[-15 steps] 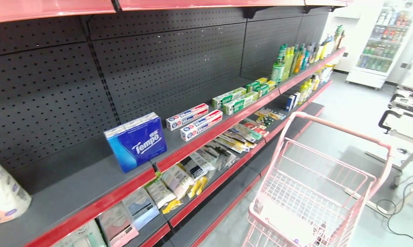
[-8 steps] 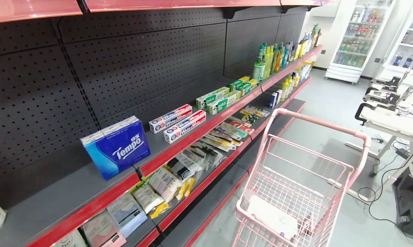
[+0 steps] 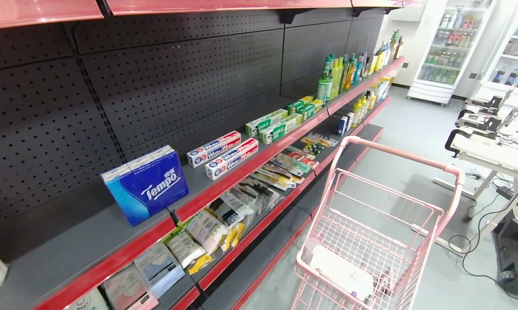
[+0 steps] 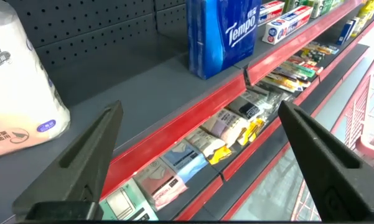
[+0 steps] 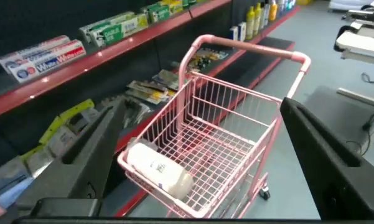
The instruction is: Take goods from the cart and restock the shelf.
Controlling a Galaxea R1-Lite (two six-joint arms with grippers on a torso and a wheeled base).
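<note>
A pink wire cart (image 3: 398, 153) stands on the floor to the right of the shelf (image 3: 241, 172). A white wrapped package (image 3: 342, 273) lies in its basket. In the right wrist view my right gripper (image 5: 203, 106) is open and points level towards the cart (image 5: 255, 48) from short of it, holding nothing. In the left wrist view my left gripper (image 4: 200, 107) is open and empty in front of the grey shelf board (image 4: 137, 99). On that board stand a blue tissue pack (image 4: 221, 34) and a white paper-roll pack (image 4: 18, 87).
Toothpaste boxes (image 3: 222, 153) and green bottles (image 3: 340, 75) line the shelf farther right. Pouches (image 3: 207, 228) fill the lower tier. Bare grey board lies left of the blue tissue pack (image 3: 144, 185). A white table with equipment (image 3: 495, 150), floor cables (image 3: 478, 258) and a drinks fridge (image 3: 448, 51) are to the right.
The head camera swung right during the first half second, shifting the whole picture left. Since then the view is still. No goods moved.
</note>
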